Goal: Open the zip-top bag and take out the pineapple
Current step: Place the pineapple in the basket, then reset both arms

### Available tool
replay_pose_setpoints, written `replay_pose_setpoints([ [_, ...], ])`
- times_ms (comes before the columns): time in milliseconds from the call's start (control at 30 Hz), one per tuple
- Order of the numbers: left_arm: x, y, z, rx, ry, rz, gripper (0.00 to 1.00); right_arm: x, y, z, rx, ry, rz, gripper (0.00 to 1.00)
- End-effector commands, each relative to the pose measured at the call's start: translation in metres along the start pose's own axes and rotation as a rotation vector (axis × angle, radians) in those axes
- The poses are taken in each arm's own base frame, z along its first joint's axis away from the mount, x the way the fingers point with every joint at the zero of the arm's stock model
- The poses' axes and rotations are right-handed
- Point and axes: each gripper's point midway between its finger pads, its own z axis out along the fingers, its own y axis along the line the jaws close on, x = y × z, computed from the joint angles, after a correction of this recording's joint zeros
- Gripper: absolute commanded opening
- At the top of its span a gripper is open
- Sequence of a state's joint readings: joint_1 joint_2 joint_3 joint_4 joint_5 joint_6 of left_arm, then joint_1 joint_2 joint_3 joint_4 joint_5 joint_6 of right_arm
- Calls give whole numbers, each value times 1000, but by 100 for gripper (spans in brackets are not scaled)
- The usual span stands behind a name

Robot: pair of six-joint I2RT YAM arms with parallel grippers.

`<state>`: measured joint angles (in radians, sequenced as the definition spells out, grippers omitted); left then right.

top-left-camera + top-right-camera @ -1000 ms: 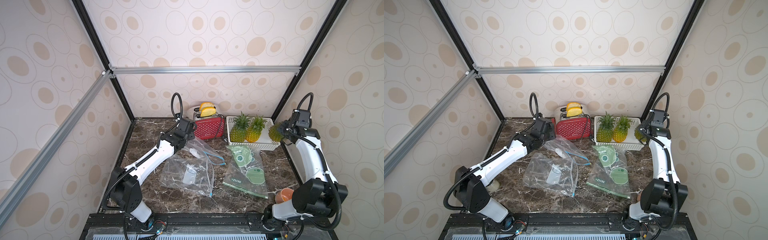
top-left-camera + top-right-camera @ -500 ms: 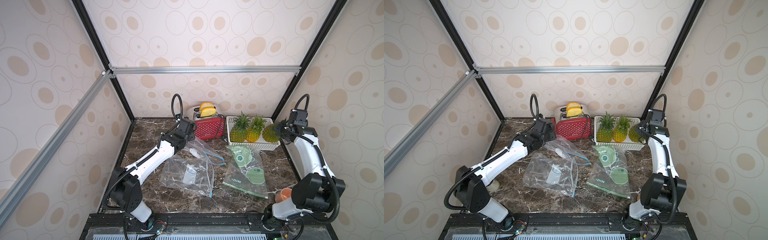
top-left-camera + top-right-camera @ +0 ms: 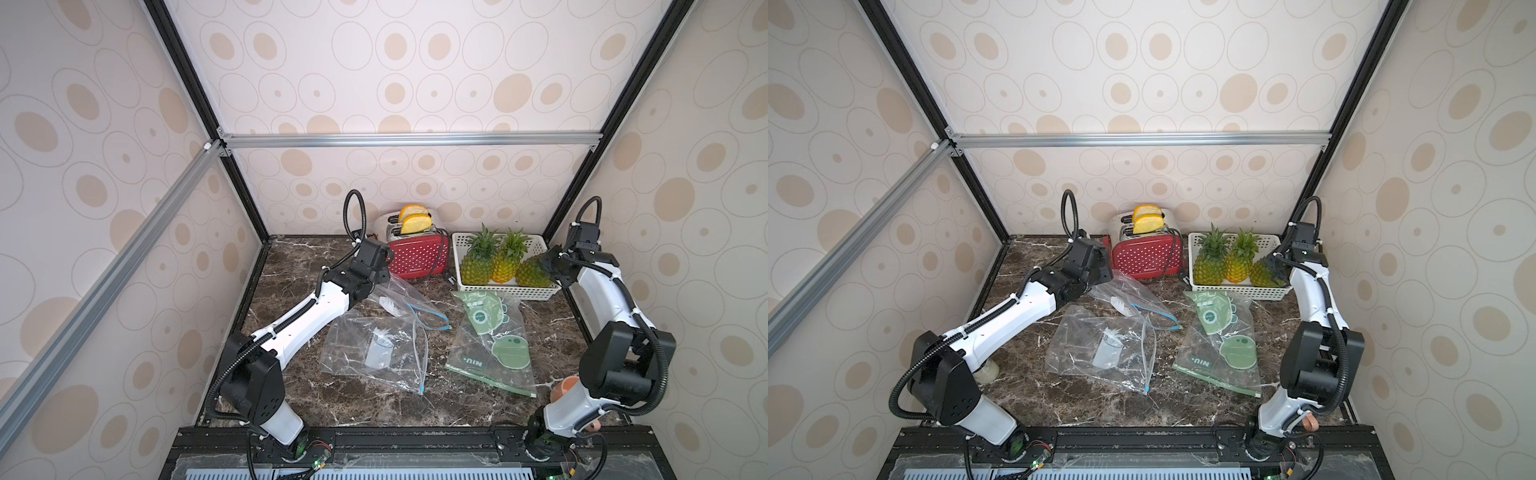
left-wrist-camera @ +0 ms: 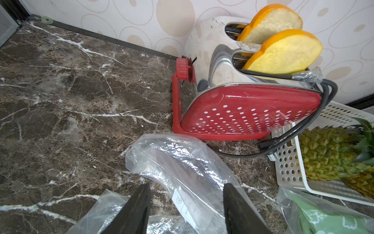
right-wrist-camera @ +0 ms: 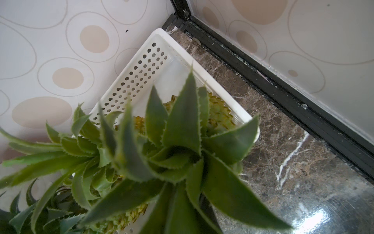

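We see: brown desk [image 3: 291,266], white veins; red toaster [image 3: 419,257], white dots; white basket [image 3: 536,293]; green-printed bag [image 3: 494,340]; yellow-green pineapples [image 3: 530,272]; beige-oval walls [image 3: 395,91].

A robot test cell dressed up as a kitchen: the wall panels [image 3: 415,62] carry oval-patterned wallpaper but sit in bare black posts [image 3: 183,70] and an aluminium bar [image 3: 407,139]. Two white-and-black robot arms [image 3: 307,316] are mounted on a rail [image 3: 415,440] along the front edge of the counter [image 3: 299,266] (dark, marble-look, white-veined). The kitchen part comes from the props at the back: a red toaster [image 3: 419,259] with two bread slices [image 3: 415,224] standing in its slots, and beside it a perforated white basket [image 3: 536,293] with three pineapples in it
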<state>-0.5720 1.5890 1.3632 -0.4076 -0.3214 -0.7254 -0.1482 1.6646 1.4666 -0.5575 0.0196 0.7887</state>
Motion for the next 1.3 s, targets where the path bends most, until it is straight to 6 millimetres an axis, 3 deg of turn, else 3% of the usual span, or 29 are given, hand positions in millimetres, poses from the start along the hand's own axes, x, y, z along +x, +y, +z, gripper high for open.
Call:
replay_pose_setpoints([
  [0, 6, 10, 8, -54, 20, 22, 62, -17, 0, 7, 13, -46, 3, 11],
  [133, 8, 10, 10, -58, 24, 42, 70, -17, 5, 9, -11, -44, -16, 44],
  [167, 7, 11, 9, -59, 21, 46, 71, -18, 6, 7, -18, -50, -22, 49],
  [233, 5, 12, 8, -63, 13, 62, 75, -21, 10, 0, -38, -71, -37, 53],
  [400, -3, 15, 4, -68, -19, 123, 98, -30, 22, -29, -104, -124, -89, 61],
  [633, -18, 42, 0, -142, -86, 262, 99, -29, 15, -93, -90, -217, -233, 75],
  [767, -22, 94, 0, -282, -160, 297, 99, 0, 4, -115, -90, -248, -378, 92],
  [833, -17, 126, -2, -361, -209, 263, 99, 25, -6, -115, -116, -249, -452, 100],
  [933, 2, 154, -3, -398, -268, 294, 99, 72, -28, -105, -147, -284, -565, 100],
  [1033, 20, 176, -2, -463, -274, 362, 99, 105, -48, -95, -167, -382, -651, 100],
  [1133, 21, 184, -2, -487, -267, 378, 99, 119, -67, -87, -140, -496, -692, 100],
  [1267, 18, 189, -3, -492, -287, 400, 99, 129, -86, -65, -66, -504, -727, 100],
])
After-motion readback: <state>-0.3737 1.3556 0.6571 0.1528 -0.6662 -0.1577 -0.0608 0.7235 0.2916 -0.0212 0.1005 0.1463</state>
